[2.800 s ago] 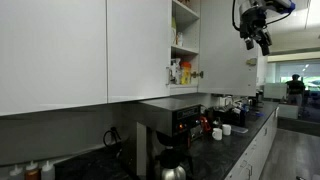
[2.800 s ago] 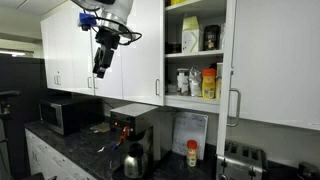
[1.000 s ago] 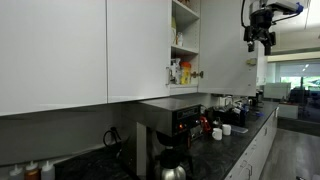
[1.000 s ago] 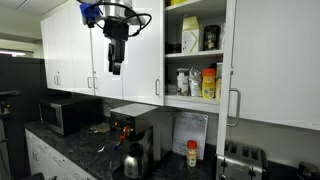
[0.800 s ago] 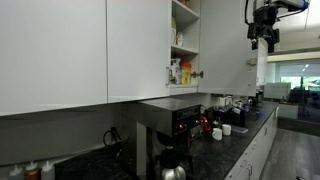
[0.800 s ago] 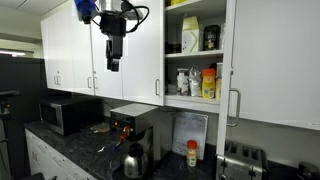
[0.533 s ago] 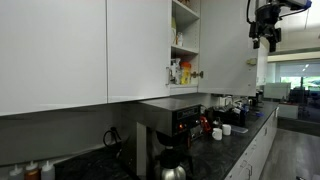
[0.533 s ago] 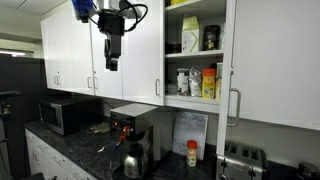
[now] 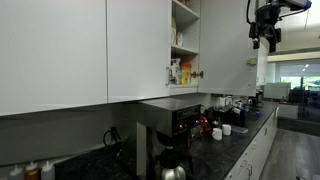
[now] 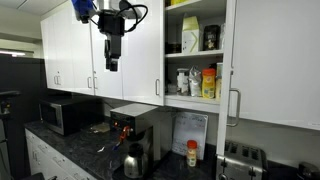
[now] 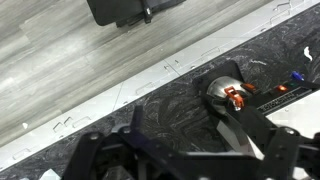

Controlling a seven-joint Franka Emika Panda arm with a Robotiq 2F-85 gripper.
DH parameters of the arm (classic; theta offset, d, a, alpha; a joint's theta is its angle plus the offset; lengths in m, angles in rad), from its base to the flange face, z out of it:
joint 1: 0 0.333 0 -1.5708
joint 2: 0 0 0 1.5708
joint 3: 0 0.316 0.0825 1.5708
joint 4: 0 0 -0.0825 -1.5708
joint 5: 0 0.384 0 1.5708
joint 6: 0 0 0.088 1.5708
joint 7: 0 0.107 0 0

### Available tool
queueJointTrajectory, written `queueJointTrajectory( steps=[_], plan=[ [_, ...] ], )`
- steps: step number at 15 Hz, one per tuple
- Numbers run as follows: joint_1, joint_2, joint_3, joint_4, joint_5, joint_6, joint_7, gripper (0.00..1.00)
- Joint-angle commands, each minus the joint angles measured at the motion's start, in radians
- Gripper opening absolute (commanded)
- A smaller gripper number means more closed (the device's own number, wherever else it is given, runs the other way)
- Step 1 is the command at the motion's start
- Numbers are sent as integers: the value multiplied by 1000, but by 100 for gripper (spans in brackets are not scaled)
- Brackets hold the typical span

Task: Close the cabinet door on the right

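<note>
The cabinet door (image 10: 275, 60) is a plain white panel with a slim silver handle (image 10: 237, 105) near its lower edge. It stands open beside the exposed shelves (image 10: 196, 50). In the exterior view from the opposite end the door (image 9: 140, 50) shows with its handle (image 9: 168, 75) at the edge next to the open compartment. My gripper (image 10: 110, 67) hangs fingers-down high in front of closed upper doors, well away from the open door, and shows far off in the exterior view from that end (image 9: 262, 44). In the wrist view the gripper (image 11: 185, 135) is open and empty over the dark counter.
Bottles and jars (image 10: 205, 82) fill the open shelves. On the dark counter stand a microwave (image 10: 62, 115), a coffee machine (image 10: 130, 125), a steel kettle (image 10: 133, 160) and a toaster (image 10: 240, 160). Closed white upper doors (image 10: 70, 45) lie behind the arm.
Over the last seconds the gripper rose, shifted a little toward the open cabinet and straightened to hang vertically. In the last half second nothing has visibly moved.
</note>
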Motion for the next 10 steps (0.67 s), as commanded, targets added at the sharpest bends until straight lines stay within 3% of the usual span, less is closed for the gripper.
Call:
queueJointTrajectory(
  steps=[1,10],
  plan=[
    [-7,3,5,3,3,-2,-4,100],
    [-3,-13,6,-17,-23,21,-42,100]
  ],
)
